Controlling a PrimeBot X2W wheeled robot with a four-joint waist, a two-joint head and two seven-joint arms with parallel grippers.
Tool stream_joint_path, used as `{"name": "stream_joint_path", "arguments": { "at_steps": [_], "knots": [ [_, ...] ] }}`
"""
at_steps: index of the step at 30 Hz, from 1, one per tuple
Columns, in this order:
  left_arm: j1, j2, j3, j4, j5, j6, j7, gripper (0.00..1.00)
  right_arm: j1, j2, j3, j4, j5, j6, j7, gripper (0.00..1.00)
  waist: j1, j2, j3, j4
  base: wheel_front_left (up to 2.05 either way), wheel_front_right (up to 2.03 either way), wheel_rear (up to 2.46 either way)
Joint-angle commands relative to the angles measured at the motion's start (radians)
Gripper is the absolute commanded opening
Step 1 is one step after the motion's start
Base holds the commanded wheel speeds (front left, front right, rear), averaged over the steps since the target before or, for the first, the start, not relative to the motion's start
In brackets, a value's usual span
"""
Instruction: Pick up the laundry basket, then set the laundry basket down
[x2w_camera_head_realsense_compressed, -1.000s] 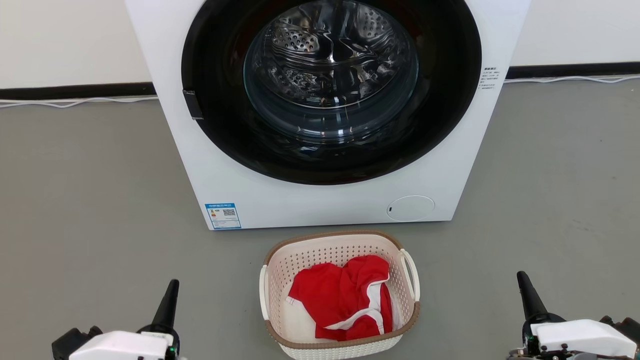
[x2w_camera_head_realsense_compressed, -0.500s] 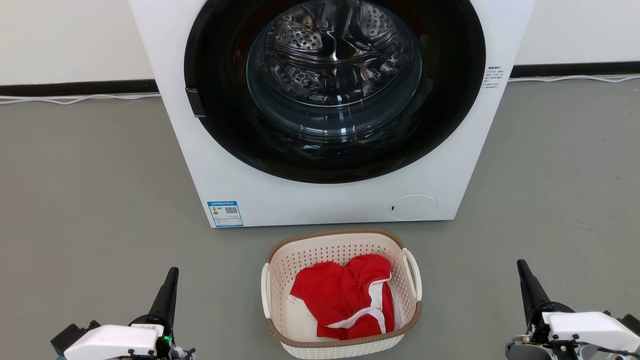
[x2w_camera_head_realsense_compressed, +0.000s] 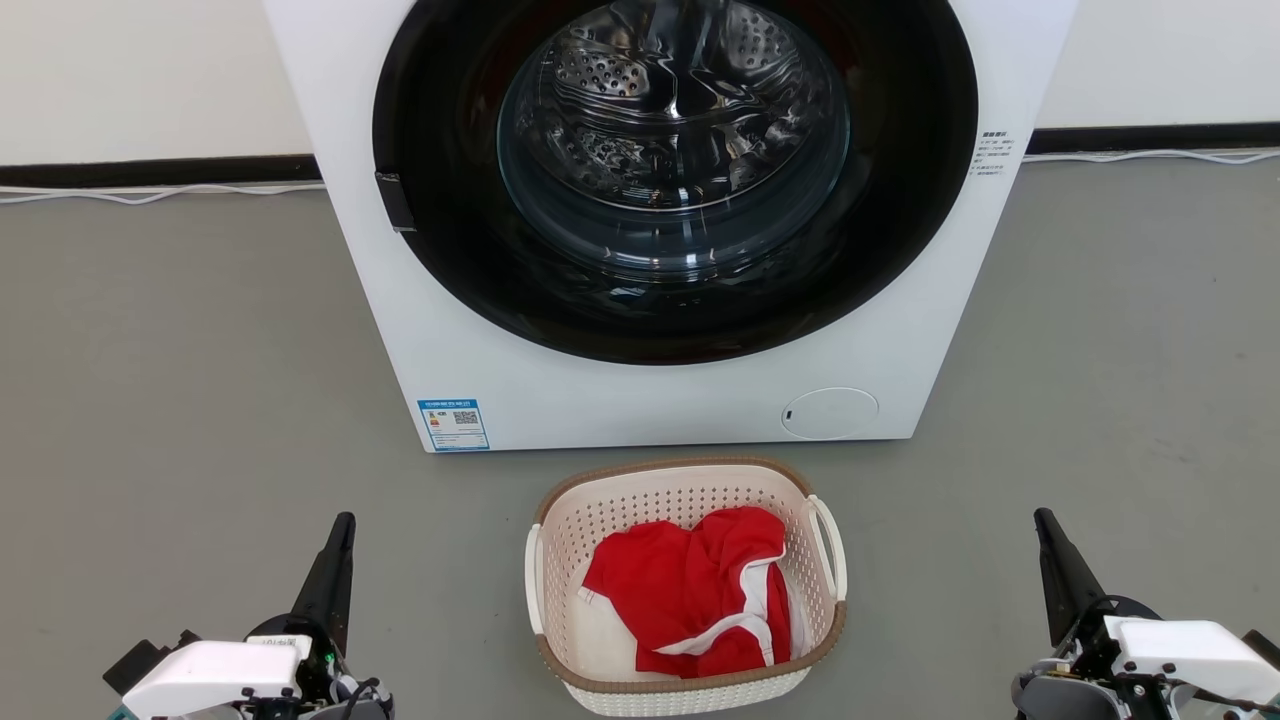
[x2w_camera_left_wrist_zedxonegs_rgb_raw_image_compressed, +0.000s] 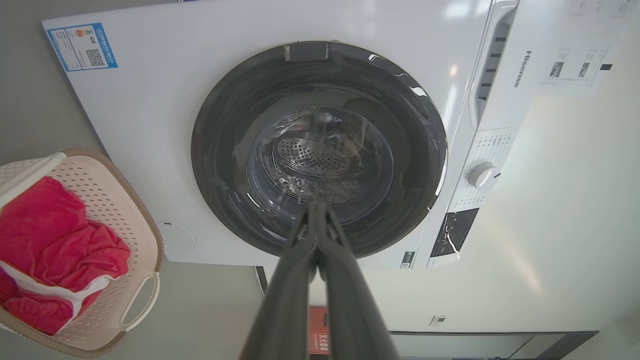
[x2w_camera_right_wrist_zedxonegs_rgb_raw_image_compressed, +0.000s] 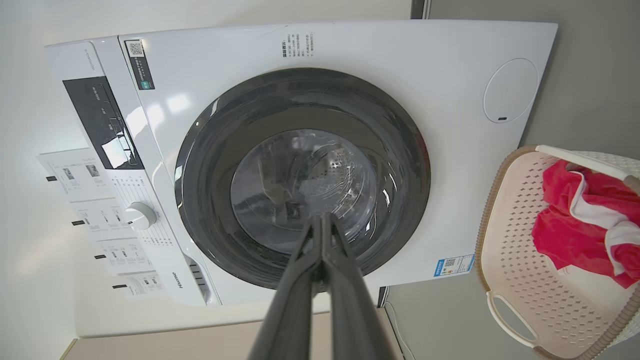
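The laundry basket (x2w_camera_head_realsense_compressed: 640, 505), cream-white and perforated with a brown rim and white loop handles, sits on the grey floor just before the washing machine, holding a red and white garment (x2w_camera_head_realsense_compressed: 690, 590). My left gripper (x2w_camera_head_realsense_compressed: 343, 522) is shut and empty, well to the basket's left. On the far side, my right gripper (x2w_camera_head_realsense_compressed: 1042, 518) is also shut and empty, a good way off to the right. In the left wrist view the basket (x2w_camera_left_wrist_zedxonegs_rgb_raw_image_compressed: 127, 200) lies at the lower left beside my left gripper (x2w_camera_left_wrist_zedxonegs_rgb_raw_image_compressed: 316, 206); in the right wrist view the basket (x2w_camera_right_wrist_zedxonegs_rgb_raw_image_compressed: 505, 260) lies at the right, away from my right gripper (x2w_camera_right_wrist_zedxonegs_rgb_raw_image_compressed: 322, 217).
A white front-loading washing machine (x2w_camera_head_realsense_compressed: 520, 380) with a closed dark round door (x2w_camera_head_realsense_compressed: 670, 180) stands right behind the basket. A white cable (x2w_camera_head_realsense_compressed: 150, 195) runs along the black skirting at the wall. Grey floor (x2w_camera_head_realsense_compressed: 180, 400) spreads to both sides.
The head view has shifted slightly, so the machine and basket sit a little further right. Both grippers reach a bit higher in the picture. The basket rests where it was.
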Motion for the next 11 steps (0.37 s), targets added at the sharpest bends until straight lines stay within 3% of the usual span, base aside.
{"name": "stream_joint_path", "arguments": {
  "at_steps": [1, 11],
  "knots": [
    [-0.055, 0.010, 0.031, -0.028, -0.004, -0.008, 0.004, 0.00, -0.059, -0.010, 0.018, -0.031, 0.007, 0.007, 0.007, 0.00, 0.0000, -0.0001, 0.000, 0.000, 0.00, 0.00, 0.00],
    [-0.055, 0.010, 0.031, -0.028, -0.004, -0.008, 0.003, 0.00, -0.059, -0.010, 0.018, -0.031, 0.007, 0.007, 0.007, 0.00, 0.0000, -0.0001, 0.000, 0.000, 0.00, 0.00, 0.00]
  ]
}}
